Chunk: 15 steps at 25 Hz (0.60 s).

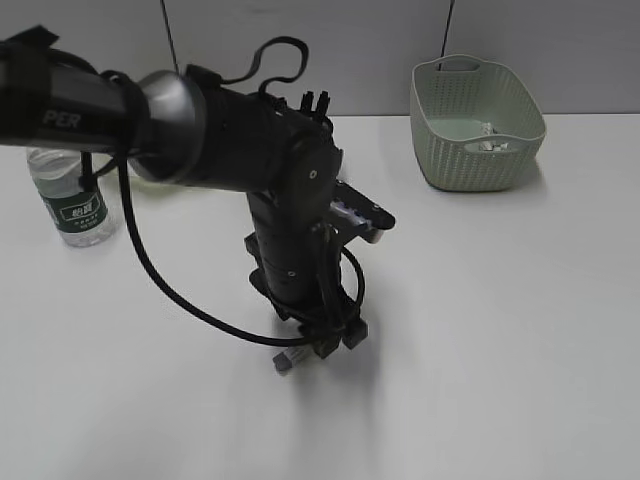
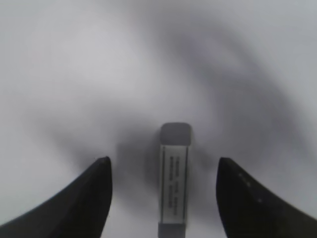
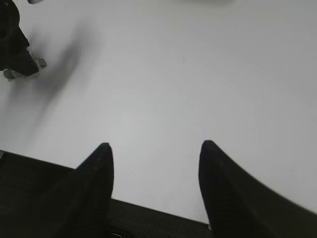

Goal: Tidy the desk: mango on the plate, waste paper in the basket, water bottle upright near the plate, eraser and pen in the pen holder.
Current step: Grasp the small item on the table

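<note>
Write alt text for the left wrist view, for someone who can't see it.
An eraser, grey with a white printed sleeve, lies flat on the white desk between the two dark fingers of the open left gripper, which hovers close above it without touching. The picture is blurred; the sleeve's print is unreadable.

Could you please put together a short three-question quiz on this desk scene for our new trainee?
1. True or false: the water bottle lies on its side.
2. What lies between the left gripper fingers? A) eraser B) mango C) pen
3. Fill in: white scraps lie inside the ___.

Key:
1. False; it stands upright on the desk.
2. A; the jaws stand open on either side of it, not closed.
3. basket.
</note>
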{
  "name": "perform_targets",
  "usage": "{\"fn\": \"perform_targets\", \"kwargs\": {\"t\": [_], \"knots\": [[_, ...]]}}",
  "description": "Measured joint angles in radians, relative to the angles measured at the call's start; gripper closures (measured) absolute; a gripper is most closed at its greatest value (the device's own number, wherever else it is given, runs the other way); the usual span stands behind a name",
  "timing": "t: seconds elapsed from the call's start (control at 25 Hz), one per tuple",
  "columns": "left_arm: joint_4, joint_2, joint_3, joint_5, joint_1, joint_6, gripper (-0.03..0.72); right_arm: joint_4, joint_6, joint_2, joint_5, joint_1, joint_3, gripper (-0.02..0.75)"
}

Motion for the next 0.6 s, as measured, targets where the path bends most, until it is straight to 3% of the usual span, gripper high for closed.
{"fn": "perform_targets", "kwargs": {"t": [0.6], "knots": [[0.056, 0.045, -0.01, -0.026, -0.013, -0.056, 0.271, -0.003, 0.0, 0.0, 0.0, 0.0, 0.0, 0.295]]}}
